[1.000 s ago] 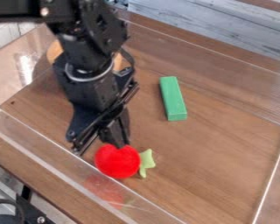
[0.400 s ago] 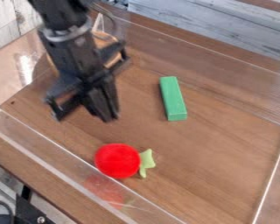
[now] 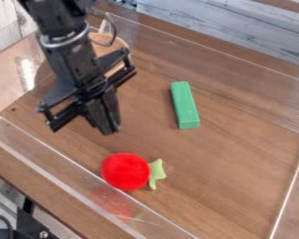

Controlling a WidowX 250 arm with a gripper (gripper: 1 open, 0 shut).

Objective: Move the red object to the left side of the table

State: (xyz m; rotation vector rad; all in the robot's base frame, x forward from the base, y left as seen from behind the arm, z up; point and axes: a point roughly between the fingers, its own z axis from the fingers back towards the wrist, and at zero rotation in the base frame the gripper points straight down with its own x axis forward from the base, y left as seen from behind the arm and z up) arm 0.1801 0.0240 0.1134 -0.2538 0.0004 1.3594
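Observation:
The red object [image 3: 126,171] is a small round toy fruit with a pale green leafy piece on its right. It lies on the brown wood-grain table [image 3: 239,159] near the front clear wall. My black gripper [image 3: 102,121] hangs up and to the left of it, pointing down, fingers together and nothing between them. A clear gap separates the fingertips from the fruit.
A green rectangular block [image 3: 182,104] lies right of the gripper. Something wooden [image 3: 105,39] peeks out behind the arm at the back left. Low clear acrylic walls [image 3: 64,161] edge the table at the front and left.
The gripper has lifted off the red object and swung to the left and back, rolling its wrist. The red object stays where it was.

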